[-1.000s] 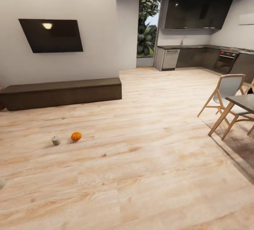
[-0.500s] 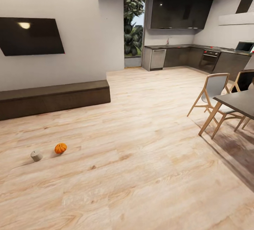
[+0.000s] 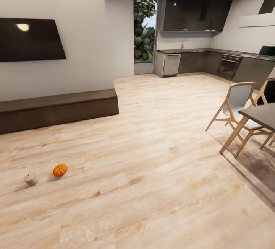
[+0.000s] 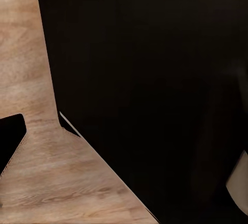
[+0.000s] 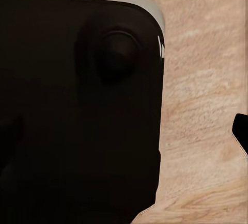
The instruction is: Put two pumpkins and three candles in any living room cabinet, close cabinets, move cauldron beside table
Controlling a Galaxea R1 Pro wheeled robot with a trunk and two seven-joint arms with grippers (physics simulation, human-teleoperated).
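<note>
The head view looks from standing height forward and down over the wood floor (image 3: 160,157), taking in the cabinet (image 3: 57,109) under the wall TV (image 3: 28,39) and, far off, the kitchen units (image 3: 214,63). Both wrist views sit very close to dark robot bodywork (image 4: 155,79), facing down. All three views share only the floor
</note>
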